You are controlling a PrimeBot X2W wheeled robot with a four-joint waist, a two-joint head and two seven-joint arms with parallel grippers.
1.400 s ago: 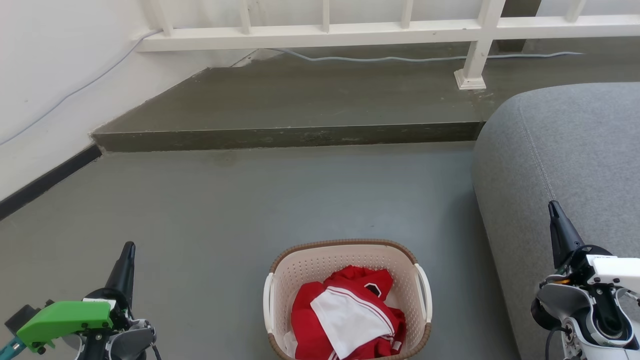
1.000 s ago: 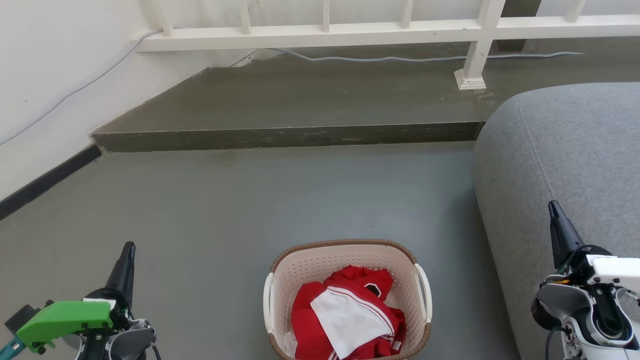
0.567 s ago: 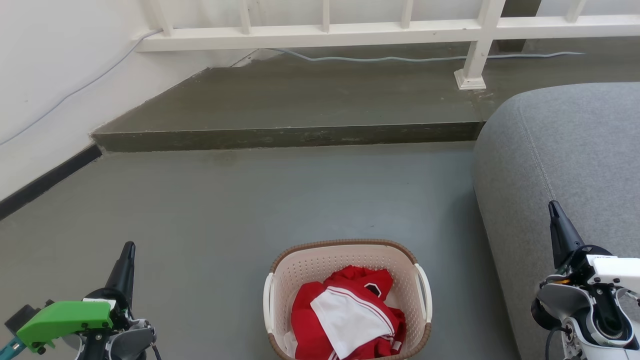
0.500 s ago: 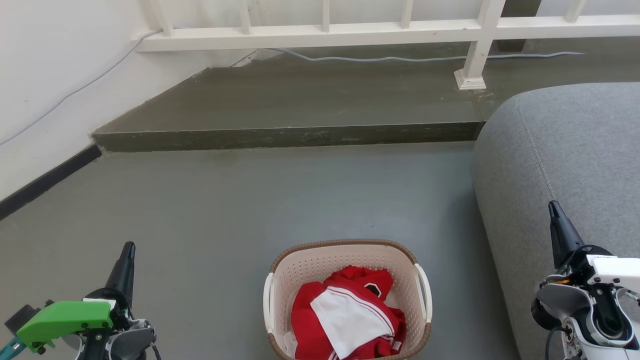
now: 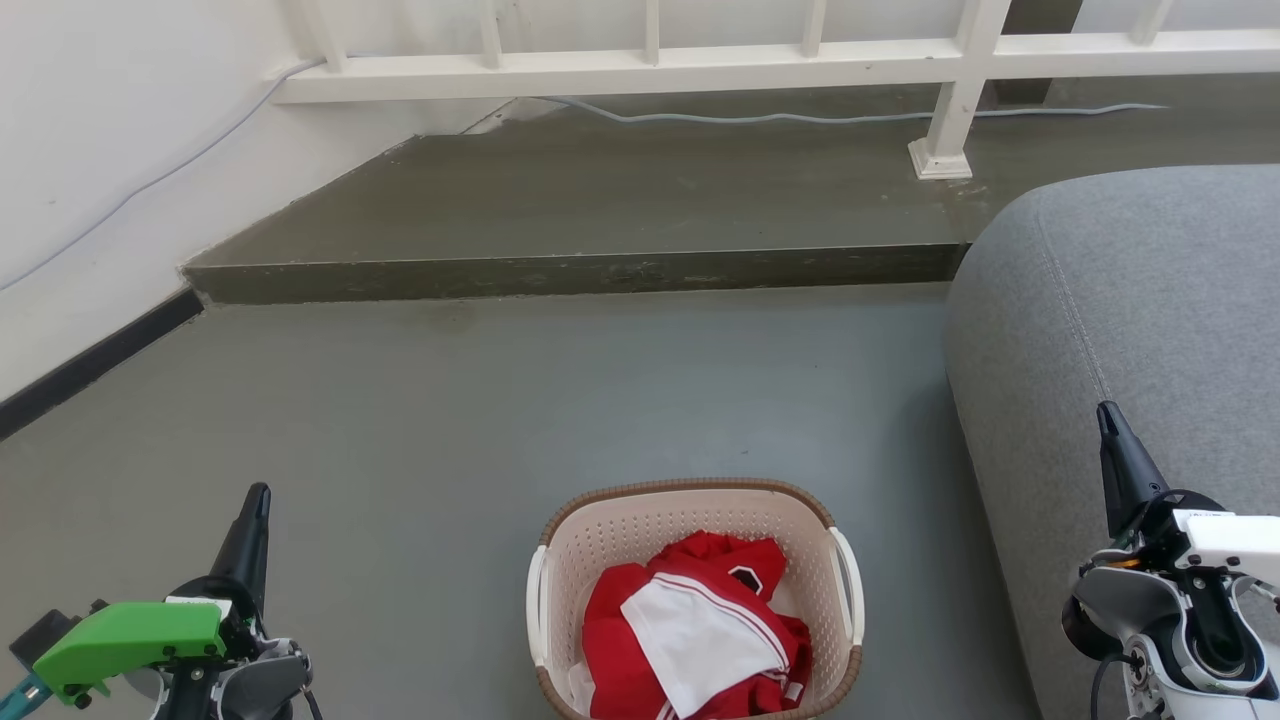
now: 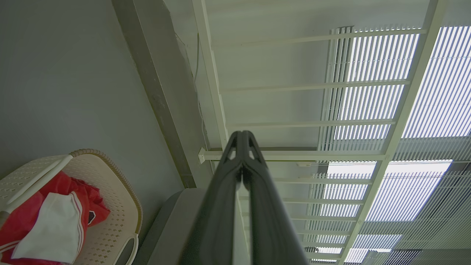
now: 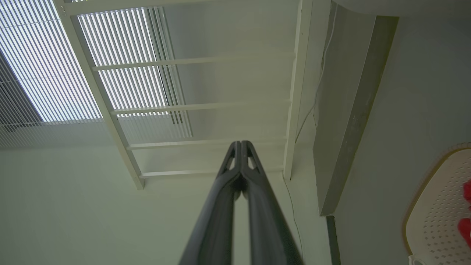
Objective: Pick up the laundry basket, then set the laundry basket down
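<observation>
The laundry basket (image 5: 640, 530) stands on the grey floor at the bottom centre of the head view, cream with a brown rim and white side handles, holding red and white clothes. It also appears at the lower left of the left wrist view as the laundry basket (image 6: 110, 206) and at the right edge of the right wrist view as the laundry basket (image 7: 438, 206). My left gripper (image 5: 256, 497) is shut and empty, well to the basket's left. My right gripper (image 5: 1105, 412) is shut and empty, to the basket's right, in front of the sofa.
A grey sofa (image 5: 1130, 300) fills the right side, close to the basket. A raised concrete step (image 5: 580, 270) runs across behind, with a white railing (image 5: 700, 70) and a cable on it. A white wall (image 5: 90, 180) with dark skirting lies to the left.
</observation>
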